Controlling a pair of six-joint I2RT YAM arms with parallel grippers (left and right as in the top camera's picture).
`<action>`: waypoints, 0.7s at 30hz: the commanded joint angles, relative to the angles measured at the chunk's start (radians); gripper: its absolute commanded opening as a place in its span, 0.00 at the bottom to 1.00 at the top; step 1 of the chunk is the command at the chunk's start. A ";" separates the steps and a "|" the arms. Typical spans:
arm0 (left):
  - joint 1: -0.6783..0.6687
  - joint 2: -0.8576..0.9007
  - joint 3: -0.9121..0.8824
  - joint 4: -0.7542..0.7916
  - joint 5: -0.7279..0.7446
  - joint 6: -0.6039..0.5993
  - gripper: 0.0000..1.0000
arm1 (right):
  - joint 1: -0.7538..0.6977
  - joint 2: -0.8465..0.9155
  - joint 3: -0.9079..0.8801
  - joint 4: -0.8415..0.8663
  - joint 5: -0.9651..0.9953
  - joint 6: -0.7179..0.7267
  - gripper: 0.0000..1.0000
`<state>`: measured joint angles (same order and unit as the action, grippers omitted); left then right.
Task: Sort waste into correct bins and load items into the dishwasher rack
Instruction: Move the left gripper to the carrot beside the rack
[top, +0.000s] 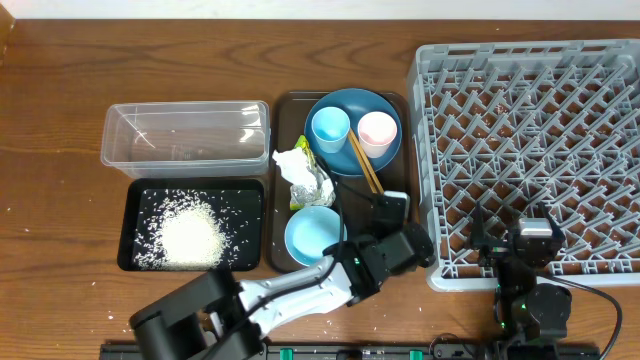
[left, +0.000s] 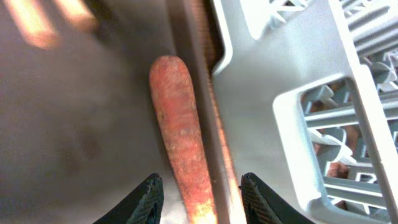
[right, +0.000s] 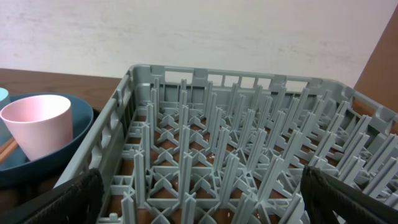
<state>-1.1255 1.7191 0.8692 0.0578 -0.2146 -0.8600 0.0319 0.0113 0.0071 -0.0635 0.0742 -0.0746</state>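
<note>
Wooden surface (top: 60, 100); carrot (left: 177, 112) tight against brown tray (left: 74, 137) wall; left hand (left: 200, 199) unclenched astride it, so centre before clenching; right hand (right: 199, 199) released.

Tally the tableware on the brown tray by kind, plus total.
Cups: 2 (blue cup, pink cup)
Bowl: 1
Dish: 1
Chopsticks: 1 pair
Total: 5
</note>
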 joint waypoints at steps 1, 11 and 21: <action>-0.006 0.067 -0.007 0.010 -0.007 -0.013 0.44 | -0.006 -0.005 -0.002 -0.004 -0.004 -0.009 0.99; -0.006 0.156 -0.007 0.029 -0.014 0.010 0.44 | -0.006 -0.005 -0.002 -0.004 -0.004 -0.009 0.99; -0.006 0.039 -0.007 -0.188 -0.087 0.021 0.44 | -0.006 -0.005 -0.002 -0.004 -0.004 -0.009 0.99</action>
<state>-1.1351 1.7916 0.8848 -0.0921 -0.2703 -0.8505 0.0319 0.0113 0.0071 -0.0635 0.0742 -0.0746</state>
